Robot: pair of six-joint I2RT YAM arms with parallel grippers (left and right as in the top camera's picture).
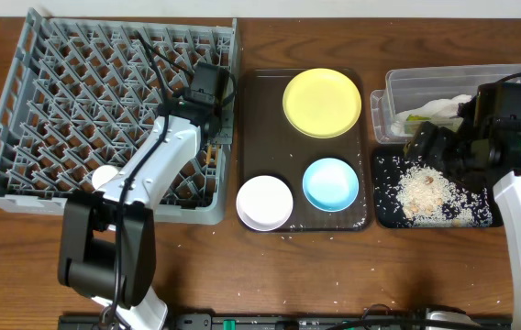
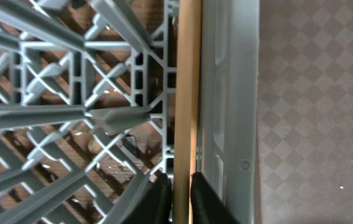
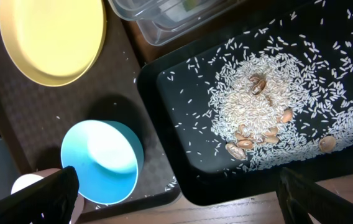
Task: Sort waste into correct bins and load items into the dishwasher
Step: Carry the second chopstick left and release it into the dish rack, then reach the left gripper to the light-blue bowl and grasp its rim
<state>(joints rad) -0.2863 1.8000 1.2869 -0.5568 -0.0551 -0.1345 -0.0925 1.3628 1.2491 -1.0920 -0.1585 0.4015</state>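
i am in the loading step: my left claw [image 2: 180, 190] is over the right edge of the dishwasher rack [image 1: 22, 110], its two fingers pinched nearly shut on the lower end of a wooden chopstick [image 2: 187, 87]. the stick lies lengthwise in the narrow gap between the outermost row of lattice and the rack's grey side wall, close along that wall. it may be a pair pressed together rather than one stick; the wrist view is too close for me to tell. my judgement is that the stick is about where it should rest, so the next move calls for easing the fingers apart just enough to let go, then lifting straight up so i do not drag it out or catch a peg. my right claw [image 3: 183, 196] hangs wide open and empty over the black tray [image 1: 384, 206], where the rice scraps [image 1: 426, 188] lie heaped and scattered. the white napkin [image 1: 444, 108] sits in the clear tub [image 1: 407, 82] just behind it. the yellow plate [image 1: 322, 102], white bowl [image 1: 265, 202] and blue bowl [image 1: 330, 182] wait on the brown tray [image 1: 259, 119] between rack and bins, so most of the loading is yet to do.
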